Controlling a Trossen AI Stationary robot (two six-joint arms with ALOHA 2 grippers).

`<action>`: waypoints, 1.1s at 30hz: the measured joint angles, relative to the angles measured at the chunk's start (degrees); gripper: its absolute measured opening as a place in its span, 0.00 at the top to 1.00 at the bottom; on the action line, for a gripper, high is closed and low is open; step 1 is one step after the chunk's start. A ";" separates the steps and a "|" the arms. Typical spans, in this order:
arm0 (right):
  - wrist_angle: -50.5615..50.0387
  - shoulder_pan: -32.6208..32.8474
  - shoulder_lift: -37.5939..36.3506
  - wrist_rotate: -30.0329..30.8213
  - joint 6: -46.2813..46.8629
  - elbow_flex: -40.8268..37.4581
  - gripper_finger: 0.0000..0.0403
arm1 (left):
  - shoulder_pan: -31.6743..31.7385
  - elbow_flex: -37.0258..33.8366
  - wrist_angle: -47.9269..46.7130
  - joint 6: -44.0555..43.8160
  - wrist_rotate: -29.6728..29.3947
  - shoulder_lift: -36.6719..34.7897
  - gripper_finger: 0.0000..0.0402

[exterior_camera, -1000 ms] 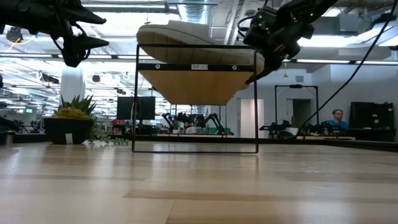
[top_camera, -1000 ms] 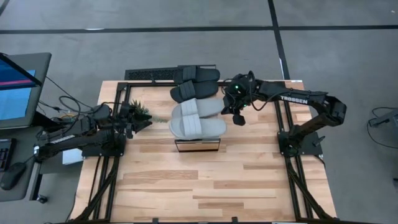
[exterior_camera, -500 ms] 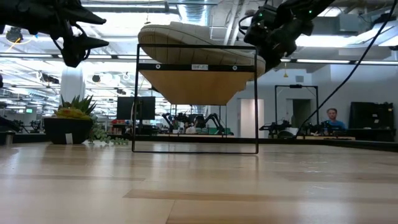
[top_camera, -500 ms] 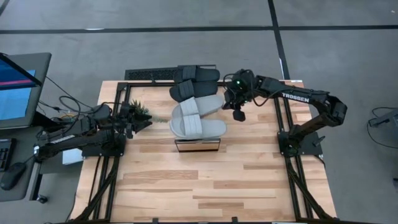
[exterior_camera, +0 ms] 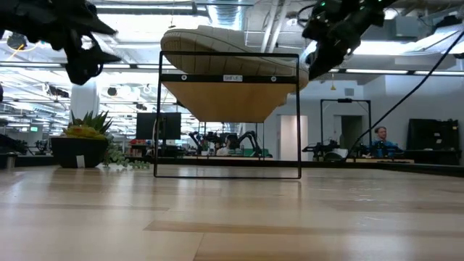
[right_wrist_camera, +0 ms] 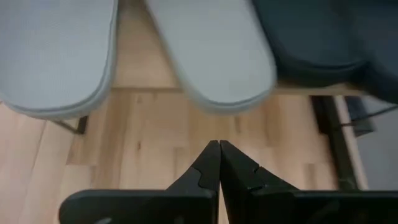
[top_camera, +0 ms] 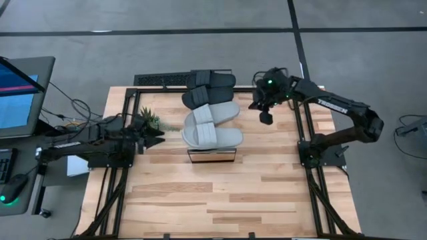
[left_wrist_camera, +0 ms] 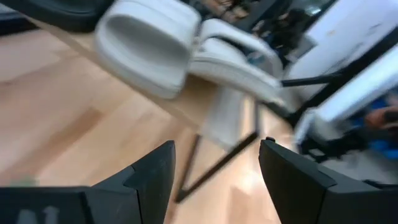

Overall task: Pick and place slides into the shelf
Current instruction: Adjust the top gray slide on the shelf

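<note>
Jaws clear of potted plant (top_camera: 149,121)

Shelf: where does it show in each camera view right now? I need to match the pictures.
High view: shelf at table centre, mostly covered by the pale slides; silvery front edge shows.
Low view: shelf at centre, raised on a thin black frame, seen from below.
Left wrist view: shelf is the wood under the pale slides.
Right wrist view: shelf is the wood between the slide ends.
Shared landmark: the pale slides lying on it.
</note>
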 joint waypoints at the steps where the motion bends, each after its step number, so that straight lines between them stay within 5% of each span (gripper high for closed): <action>1: 0.01 -0.75 -0.94 0.00 0.04 0.00 1.00 | -0.64 -0.02 0.19 1.01 -1.62 1.22 0.45; 9: -0.13 -5.69 -7.49 2.94 1.61 -0.02 1.00 | -3.44 0.00 7.49 7.06 -10.90 15.59 0.46; 22: -2.64 -8.69 -13.38 2.84 2.78 -0.04 1.00 | -4.07 0.00 21.84 13.65 -9.57 26.58 0.77; 33: -3.46 -8.74 -13.29 2.80 3.20 -0.04 1.00 | -4.05 0.00 26.54 13.77 -9.56 30.81 0.93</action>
